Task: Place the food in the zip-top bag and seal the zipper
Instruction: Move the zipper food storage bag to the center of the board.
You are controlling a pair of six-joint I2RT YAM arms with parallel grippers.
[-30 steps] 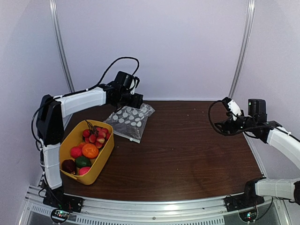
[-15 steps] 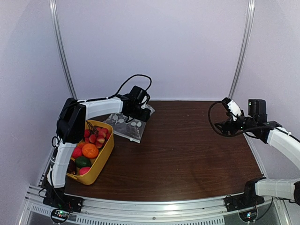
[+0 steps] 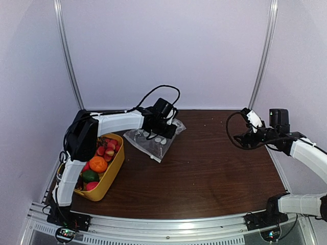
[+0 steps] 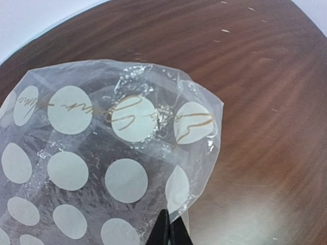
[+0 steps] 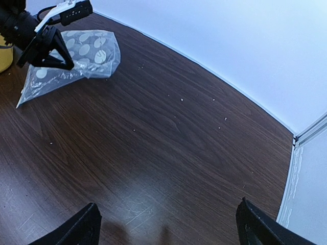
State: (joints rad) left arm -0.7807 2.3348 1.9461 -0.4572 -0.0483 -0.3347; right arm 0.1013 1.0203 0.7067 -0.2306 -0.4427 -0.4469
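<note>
Zip-top bag (image 3: 150, 145) and all the other things sit on a dark wood-grain counter (image 3: 214, 168) that fills the enclosure from wall to wall. The left arm (image 3: 115, 122) reaches from the near-left corner out over the far-left part of the counter. The right arm (image 3: 306, 153) is folded along the right edge, well apart from the other things. A yellow tub (image 3: 110, 173) stands at the near left, under the left arm. The bag is clear with white dots and has a line of gold script across some of them. It lies crumpled on the far-left part of the counter, just beside the tub's far end; whether the two touch I cannot tell. The food (image 3: 104, 151) is all in the tub: a bunch of red cherries (image 3: 107, 147) at the far end, an orange (image 3: 97, 164) nearer, then a green piece (image 3: 90, 176) and a red one at the near end. The left pincer (image 4: 169, 230) is over the bag's far-right part, its tips pressed together on the film at the bag's edge. The right pincer (image 5: 171, 227) hangs above the counter's right side, spread wide and holding nothing.
</note>
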